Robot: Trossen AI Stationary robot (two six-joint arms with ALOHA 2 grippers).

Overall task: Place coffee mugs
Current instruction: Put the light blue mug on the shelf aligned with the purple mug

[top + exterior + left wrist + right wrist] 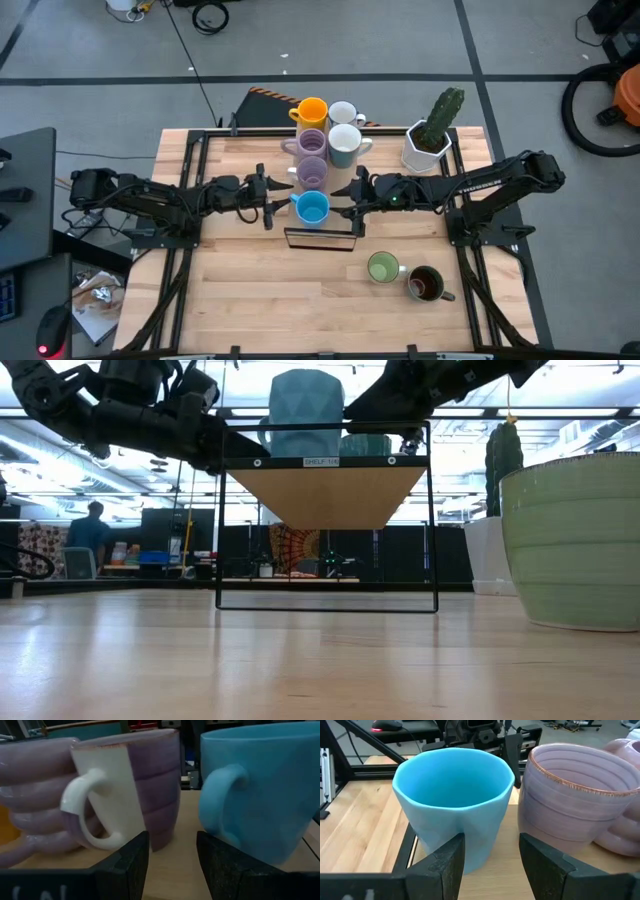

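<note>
Several coffee mugs stand on the wooden top of a black wire shelf (320,240). The blue mug (313,208) is at its near end, with a purple mug (313,172) behind it. The orange (312,110), white (342,113) and other mugs stand farther back. My left gripper (270,207) is open, level at the blue mug's left by its handle (220,805). My right gripper (352,205) is open at the mug's right, its fingers (445,862) low before the mug's wall (452,805). No touch shows in any view.
A green mug (382,267) and a dark brown mug (425,284) stand on the table at the near right. A white pot with a cactus (428,140) stands at the far right. Bare tabletop lies in front of the shelf and at the near left.
</note>
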